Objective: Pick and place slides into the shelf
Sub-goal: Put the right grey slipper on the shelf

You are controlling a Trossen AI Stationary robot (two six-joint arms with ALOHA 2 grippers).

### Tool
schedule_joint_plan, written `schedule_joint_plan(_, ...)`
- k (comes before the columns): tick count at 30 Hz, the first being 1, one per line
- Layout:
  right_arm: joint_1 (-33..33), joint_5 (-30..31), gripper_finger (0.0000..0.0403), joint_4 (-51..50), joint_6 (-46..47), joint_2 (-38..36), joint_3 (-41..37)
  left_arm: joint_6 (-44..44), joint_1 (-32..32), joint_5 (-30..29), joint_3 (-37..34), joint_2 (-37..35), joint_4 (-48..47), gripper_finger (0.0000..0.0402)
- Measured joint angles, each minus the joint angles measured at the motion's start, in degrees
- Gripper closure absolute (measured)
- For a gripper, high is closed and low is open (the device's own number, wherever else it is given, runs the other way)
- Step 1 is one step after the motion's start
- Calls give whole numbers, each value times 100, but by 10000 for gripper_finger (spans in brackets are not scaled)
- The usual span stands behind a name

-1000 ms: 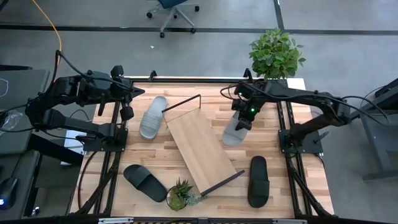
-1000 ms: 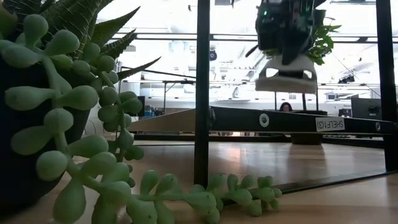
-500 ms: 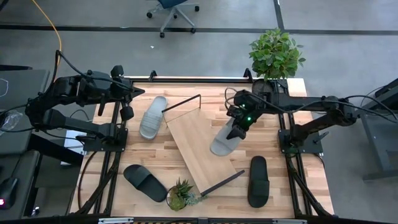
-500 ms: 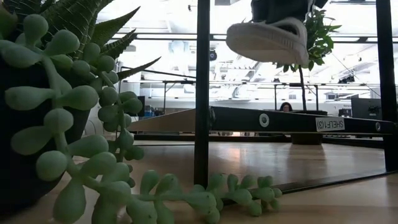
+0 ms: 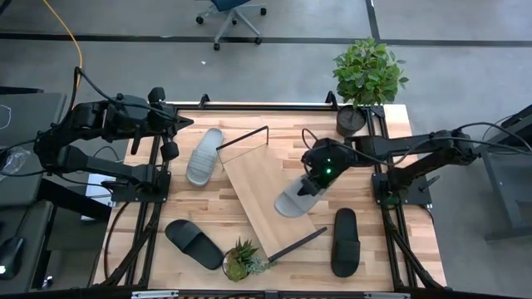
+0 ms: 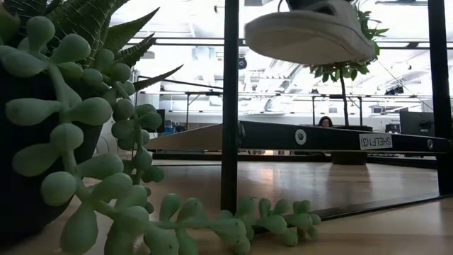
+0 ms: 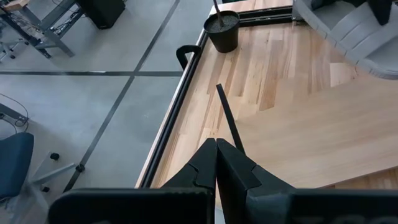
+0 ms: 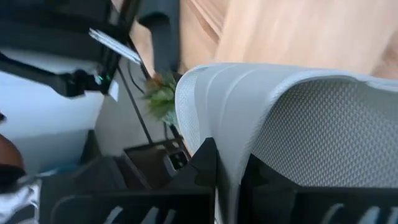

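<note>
Low view, from nearest to farthest: blurred succulent leaves (image 6: 71, 127) fill the foreground, then the shelf (image 6: 297, 136) with its black rod, and above it a grey slide (image 6: 308, 34) hangs in the air, its gripper cut off at the frame's top. High view shows the right gripper (image 5: 317, 170) clamped on that slide over the shelf's right edge. Farther left, the left gripper (image 5: 169, 150) waits closed near a second grey slide (image 5: 204, 156).
</note>
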Motion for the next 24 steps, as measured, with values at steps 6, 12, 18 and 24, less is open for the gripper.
schedule_joint_plan(6, 495, 787, 401, 437, 773, 21, -1, 147, 2, -45, 0, 0, 1, 401)
schedule_joint_plan(12, 1047, 1535, 401, 525, 1380, 22, 0, 529, 2, -45, -1, 0, 2, 401)
schedule_joint_plan(18, 1443, 2165, 401, 670, 1857, 147, -1, 601, 1, -45, -1, 0, 0, 401)
schedule_joint_plan(24, 1525, 2071, 401, 1286, 1897, 700, -1, 601, 2, -45, 0, 0, -4, 401)
